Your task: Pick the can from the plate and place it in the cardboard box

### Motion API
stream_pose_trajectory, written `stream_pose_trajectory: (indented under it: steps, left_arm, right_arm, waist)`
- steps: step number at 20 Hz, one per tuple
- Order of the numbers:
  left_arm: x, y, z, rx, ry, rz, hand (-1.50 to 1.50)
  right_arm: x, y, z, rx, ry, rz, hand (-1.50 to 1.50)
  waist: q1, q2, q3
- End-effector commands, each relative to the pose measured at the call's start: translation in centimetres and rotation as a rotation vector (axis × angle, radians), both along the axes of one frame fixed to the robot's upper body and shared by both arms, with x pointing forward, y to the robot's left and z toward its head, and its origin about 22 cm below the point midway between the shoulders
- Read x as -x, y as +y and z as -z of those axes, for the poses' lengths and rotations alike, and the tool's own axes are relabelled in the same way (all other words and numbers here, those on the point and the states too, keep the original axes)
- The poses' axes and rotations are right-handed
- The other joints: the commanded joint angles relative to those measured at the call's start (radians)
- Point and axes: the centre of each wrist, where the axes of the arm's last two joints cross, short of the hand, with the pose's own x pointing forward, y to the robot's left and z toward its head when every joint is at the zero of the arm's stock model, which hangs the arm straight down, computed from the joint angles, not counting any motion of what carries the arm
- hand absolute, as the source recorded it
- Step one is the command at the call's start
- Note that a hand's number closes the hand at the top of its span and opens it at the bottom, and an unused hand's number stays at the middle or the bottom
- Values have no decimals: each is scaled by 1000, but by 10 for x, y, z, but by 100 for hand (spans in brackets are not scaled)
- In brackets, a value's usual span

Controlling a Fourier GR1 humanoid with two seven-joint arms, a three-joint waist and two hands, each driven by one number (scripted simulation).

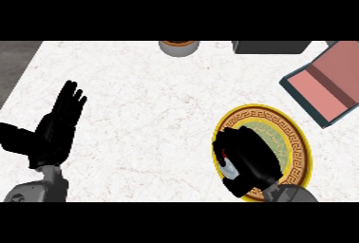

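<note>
1. Curling over the round gold-rimmed plate with the green patterned centre [291,142], the robot's black right hand [245,159] has its fingers and thumb wrapped round the small silver can with a red mark [226,163], of which only a sliver shows at the hand's left edge.
2. The can sits at the plate's left side, over or on its rim; whether it is already lifted clear I cannot tell, since the hand hides its underside.
3. The open cardboard box with a pinkish-red inside and dark grey-blue walls [324,88] lies up and to the right of the plate, near it but apart, partly cut by the view's right edge.
4. The black left hand [60,123] rests at the view's left side over the white marbled worktop [154,109], fingers straight and pointing up, holding nothing.
5. At the far edge stand a round grey pot with a brown rim [179,46] and a dark grey block [270,46], both well away from the work.
6. Judged from this, the grasp looks made, so the picking step is under way; the carry to the box and the release inside it are both left to do.
</note>
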Motion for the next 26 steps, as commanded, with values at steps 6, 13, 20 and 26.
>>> stream_pose_trajectory:
  steps: [6, 13, 20, 26]
  left_arm:
    - [1, 0, -2, 1, 14, -25, 0]
    - [5, -7, -15, 2, 2, 15, 0]
    - [-1, 8, -7, -1, -15, -1, 0]
    - [-4, -8, -7, -1, -1, 6, 0]
  right_arm:
    - [56, 14, -66, -85, -164, -88, 150]
    - [38, -1, -107, -358, -283, 242, 150]
    - [5, -56, -142, -385, -376, 424, 150]
    - [-41, -103, -149, -365, -326, 499, 150]
  waist:
    - [-12, 1, 3]
    - [-4, 2, 3]
    - [-3, 5, 3]
    - [-2, 5, 3]
